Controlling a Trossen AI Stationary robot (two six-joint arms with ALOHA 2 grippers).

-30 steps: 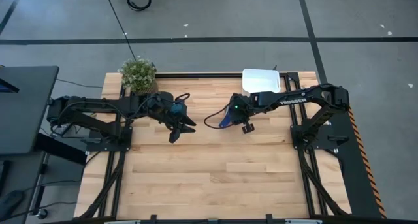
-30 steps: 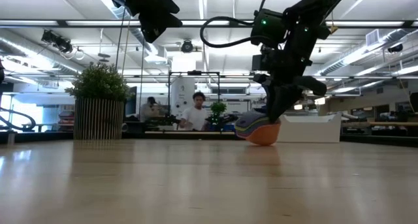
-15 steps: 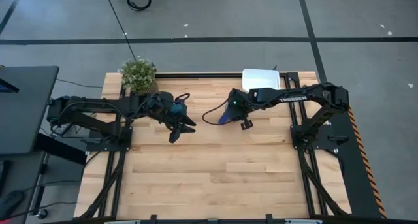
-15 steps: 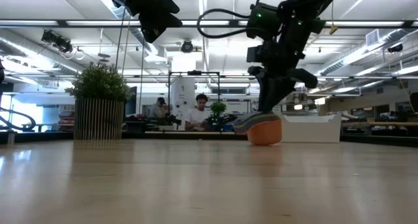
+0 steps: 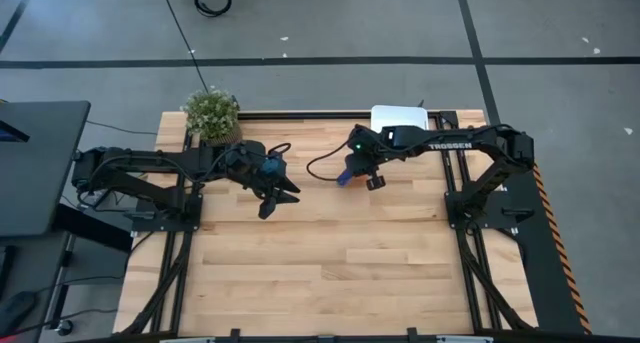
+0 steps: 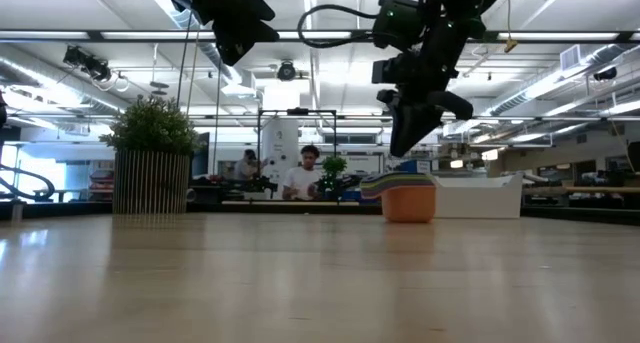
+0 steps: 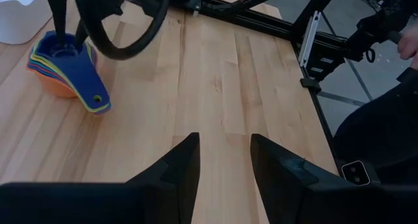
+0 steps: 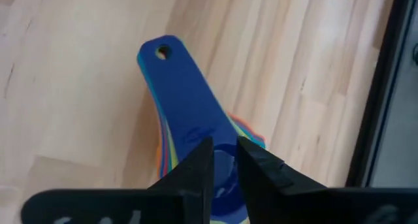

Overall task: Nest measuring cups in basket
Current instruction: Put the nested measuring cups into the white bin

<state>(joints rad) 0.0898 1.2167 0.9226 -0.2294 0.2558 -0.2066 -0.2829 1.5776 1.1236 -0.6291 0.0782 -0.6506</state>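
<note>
While a second ago the stack of measuring cups [image 6: 408,198] leaned over on its side under the right gripper [image 6: 402,146], it now stands flat and upright on the table [image 5: 330,253], and the gripper has come up above it and no longer touches it. The fingers of this gripper are narrow, with only a small gap between them and nothing in it; in its wrist view they point down over the top blue cup. For the task this means, in my judgement, that the nesting itself is finished but the last step is not: the stack is on the wood near the basket [image 5: 398,116], not inside it, so it must be gripped once more and carried there. The left gripper [image 7: 225,142] hangs over the left middle of the table, its fingers only partly open and empty. By count there are one stack of cups, one white basket at the far edge under the right arm, one potted plant [image 5: 211,113] at the far left corner, and two grippers. The stack shows blue, yellow, green, red and orange rims, but I cannot tell the exact number of cups.
</note>
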